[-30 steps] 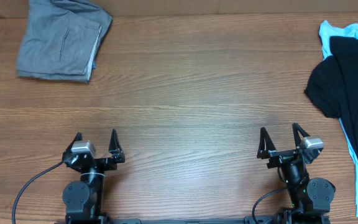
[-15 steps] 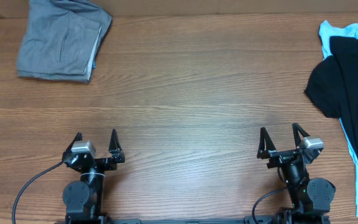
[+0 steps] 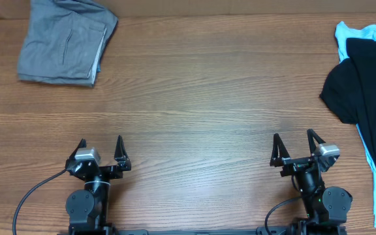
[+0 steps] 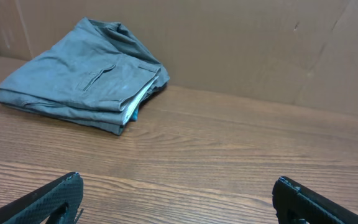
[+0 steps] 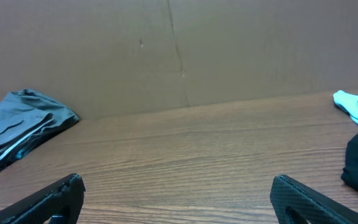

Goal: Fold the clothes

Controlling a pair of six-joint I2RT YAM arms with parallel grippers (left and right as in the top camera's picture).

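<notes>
Though cropped, T-shirt [image 3: 371, 91] seemingly unfolded

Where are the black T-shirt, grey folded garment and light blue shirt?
black T-shirt [image 3: 371, 91], overhead view, its body
grey folded garment [image 3: 64, 42], overhead view, its middle
light blue shirt [image 3: 371, 31], overhead view, top edge

Black T-shirt [image 3: 364, 78] soft matt cloth; table [image 3: 201, 98] smooth wood-grain

Tabletop [image 3: 201, 85]: brown wood grain, bare across the middle.
Far left corner: grey folded garment [image 3: 64, 40].
Right edge: black T-shirt [image 3: 371, 98], partly over a light blue shirt [image 3: 373, 32].
</notes>
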